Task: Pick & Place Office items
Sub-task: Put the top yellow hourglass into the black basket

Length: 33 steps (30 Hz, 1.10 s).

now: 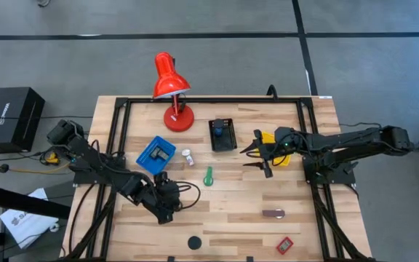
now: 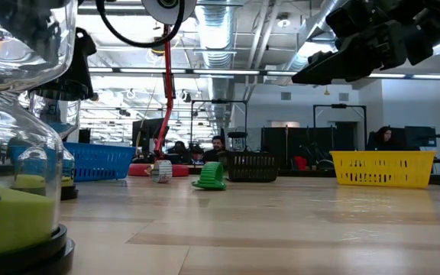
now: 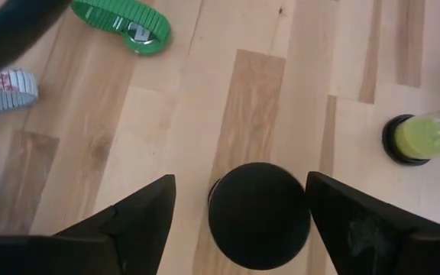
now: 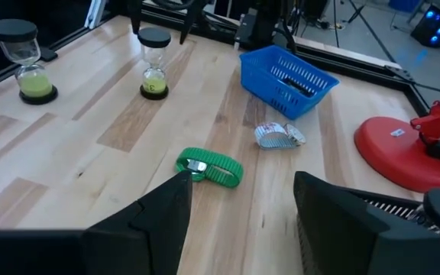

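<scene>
The left gripper [image 3: 239,221], lower left of the overhead picture, stands wide open around an upright hourglass [image 3: 259,215]. The right gripper [image 1: 257,155], open and empty, hovers centre-right beside the yellow bin [image 1: 279,159]. A green watch [image 1: 209,176] lies mid-table.

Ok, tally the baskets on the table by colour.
blue basket: 1
black basket: 1
yellow basket: 1
Total: 3
</scene>
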Tool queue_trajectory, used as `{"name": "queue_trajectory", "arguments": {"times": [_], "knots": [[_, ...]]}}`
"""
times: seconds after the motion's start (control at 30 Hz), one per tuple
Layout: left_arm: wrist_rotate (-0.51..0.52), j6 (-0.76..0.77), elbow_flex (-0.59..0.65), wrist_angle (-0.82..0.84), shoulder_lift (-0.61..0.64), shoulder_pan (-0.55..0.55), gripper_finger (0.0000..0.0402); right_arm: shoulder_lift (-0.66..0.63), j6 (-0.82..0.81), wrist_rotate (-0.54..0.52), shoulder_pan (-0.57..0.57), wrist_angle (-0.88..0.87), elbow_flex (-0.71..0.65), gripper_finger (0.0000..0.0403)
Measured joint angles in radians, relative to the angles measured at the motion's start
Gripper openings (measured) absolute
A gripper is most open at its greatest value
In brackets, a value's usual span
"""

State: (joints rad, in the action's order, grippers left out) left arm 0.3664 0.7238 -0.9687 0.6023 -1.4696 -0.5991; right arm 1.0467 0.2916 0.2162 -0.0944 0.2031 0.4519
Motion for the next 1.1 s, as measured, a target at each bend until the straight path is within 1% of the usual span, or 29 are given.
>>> {"name": "queue_trajectory", "arguments": {"times": [0.07, 0.23, 0.3, 0.67, 0.8, 1.1], "knots": [[-0.003, 0.002, 0.01, -0.014, 0.001, 0.0, 0.029, 0.0, -0.007, 0.0, 0.0, 0.0, 0.0, 0.0221], [-0.061, 0.0, 0.053, -0.097, 0.001, 0.0, 0.029, 0.0, -0.016, 0.0, 0.0, -0.006, 0.0, 0.0221], [-0.068, 0.0, 0.071, -0.094, 0.001, 0.0, 0.029, 0.0, -0.028, 0.0, 0.0, -0.006, 0.0, 0.0221], [-0.055, -0.008, 0.094, -0.107, 0.001, 0.0, 0.0286, 0.0, -0.03, 0.0, 0.0, -0.007, 0.0, 0.0221], [-0.046, -0.012, 0.094, -0.112, 0.001, 0.0, 0.0271, 0.0, -0.03, 0.0, 0.0, -0.007, 0.0, 0.0221], [-0.032, -0.011, 0.094, -0.121, 0.001, 0.0, 0.0215, 0.0, -0.03, 0.0, 0.0, -0.007, 0.0, 0.0221]]}}
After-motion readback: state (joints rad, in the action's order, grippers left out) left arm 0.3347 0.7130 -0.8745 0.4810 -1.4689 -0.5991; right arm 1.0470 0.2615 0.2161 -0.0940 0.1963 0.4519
